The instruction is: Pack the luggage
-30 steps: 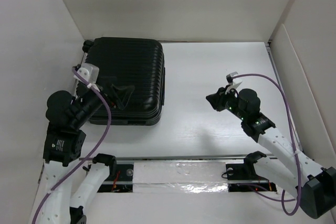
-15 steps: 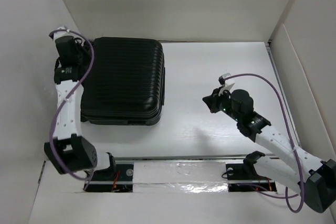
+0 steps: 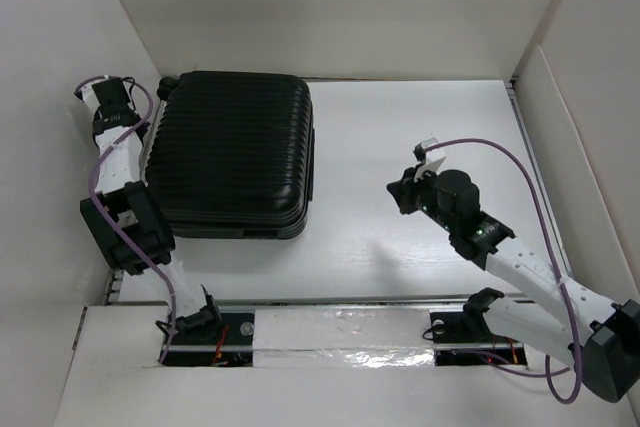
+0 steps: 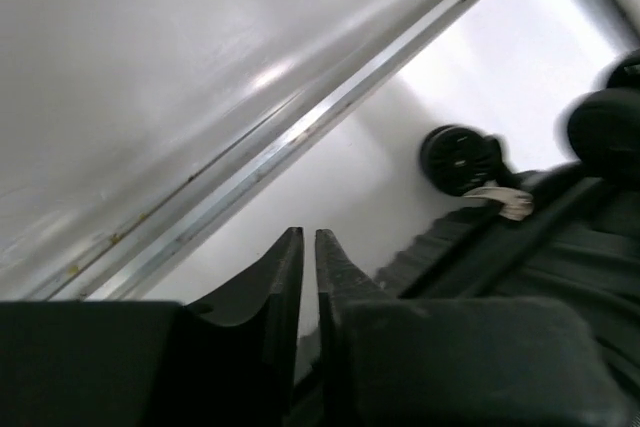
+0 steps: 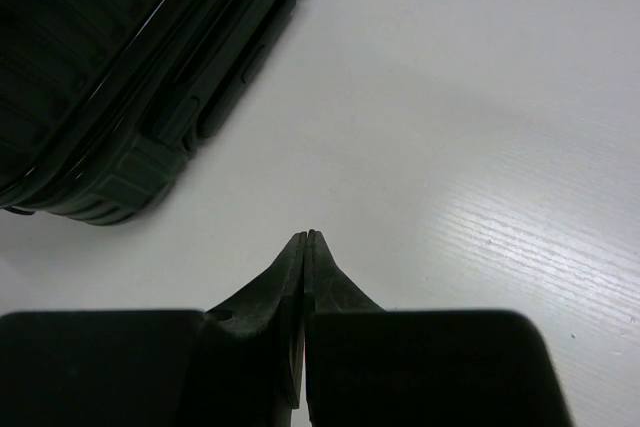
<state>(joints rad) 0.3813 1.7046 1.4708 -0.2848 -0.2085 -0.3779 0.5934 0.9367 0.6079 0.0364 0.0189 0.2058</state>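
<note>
— Luggage (image 3: 235,152) lies closed on the table's (image 3: 400,127) left half, long axis near-to-far.
— Claws?
— Left gripper (image 4: 308,240), almost pressed together, empty, beside its far-left wheel (image 4: 460,159); right gripper (image 5: 305,239), pressed together, well apart rightward.

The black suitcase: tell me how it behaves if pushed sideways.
The suitcase probably stays rigid: ribbed hard shell. Lying flat on the table, it likely slides rather than tips. Its glossy shell may be slippery.

Luggage (image 3: 235,152) far left on the table (image 3: 420,117), left tool (image 4: 308,237) at its left, right tool (image 5: 305,237) well right.
</note>
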